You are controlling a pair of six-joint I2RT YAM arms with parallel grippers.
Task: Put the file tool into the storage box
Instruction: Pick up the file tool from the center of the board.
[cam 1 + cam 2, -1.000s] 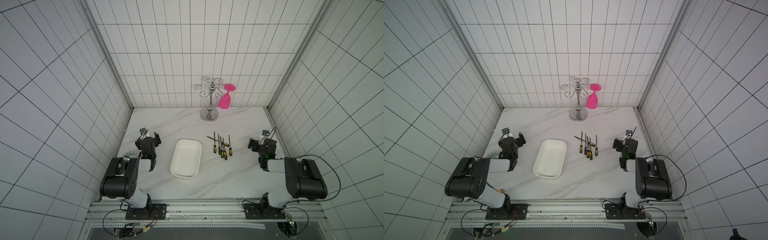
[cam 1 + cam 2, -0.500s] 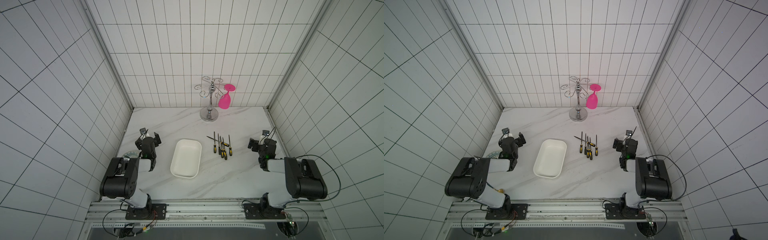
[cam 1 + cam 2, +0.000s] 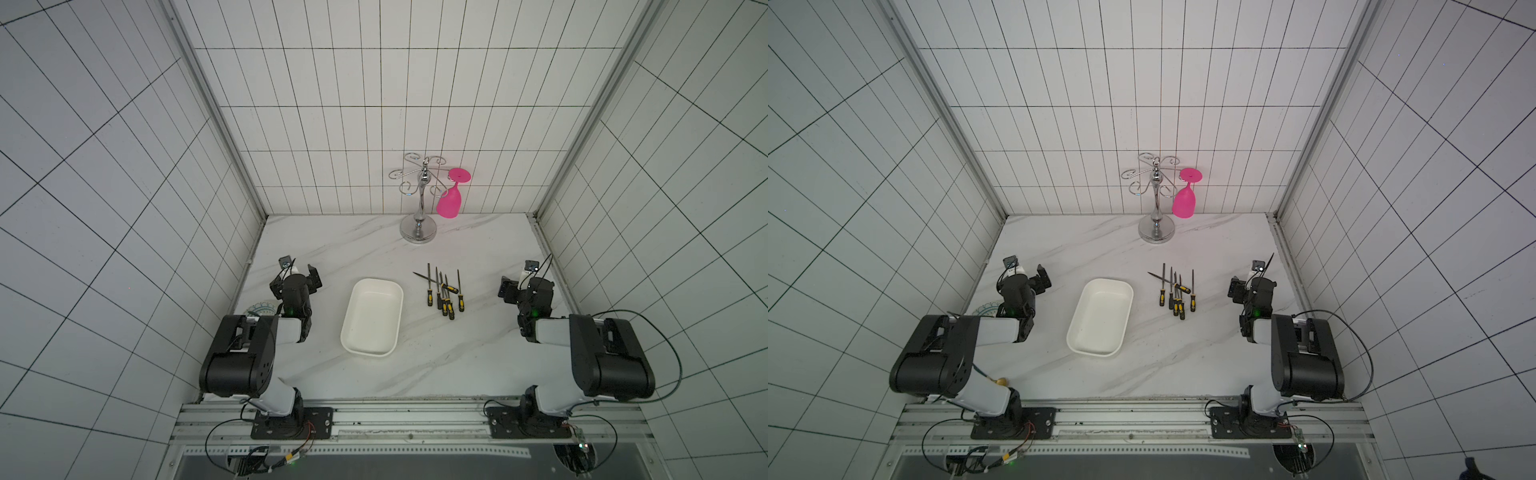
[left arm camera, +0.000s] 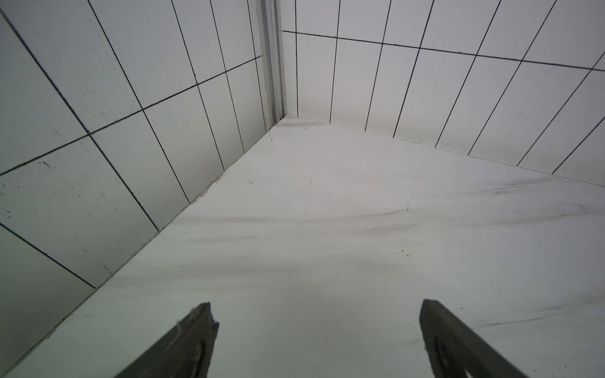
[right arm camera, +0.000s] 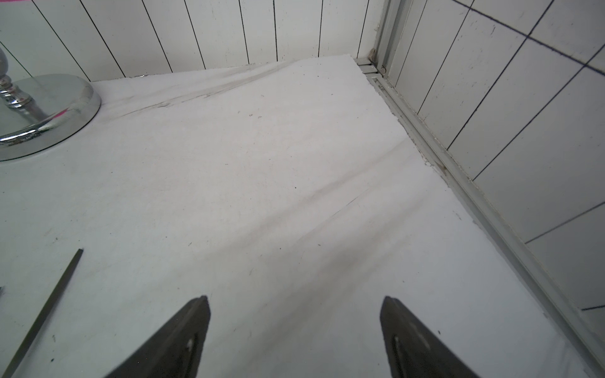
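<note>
Several file tools (image 3: 442,291) (image 3: 1175,291) with black-and-yellow handles lie in a loose bunch on the marble table, right of centre. The storage box (image 3: 372,316) (image 3: 1100,318), a shallow white tray, sits empty to their left. My left gripper (image 3: 300,272) (image 4: 316,306) rests open near the left wall, well apart from the box. To the right of the files my right gripper (image 3: 521,278) (image 5: 295,299) stands open over bare table. One file's blade (image 5: 49,307) shows at the edge of the right wrist view, clear of the fingers.
A chrome glass stand (image 3: 419,226) (image 5: 42,111) stands at the back with a pink glass (image 3: 450,203) hanging upside down from it. A small patterned plate (image 3: 259,309) peeks out behind the left arm. Tiled walls close in on three sides.
</note>
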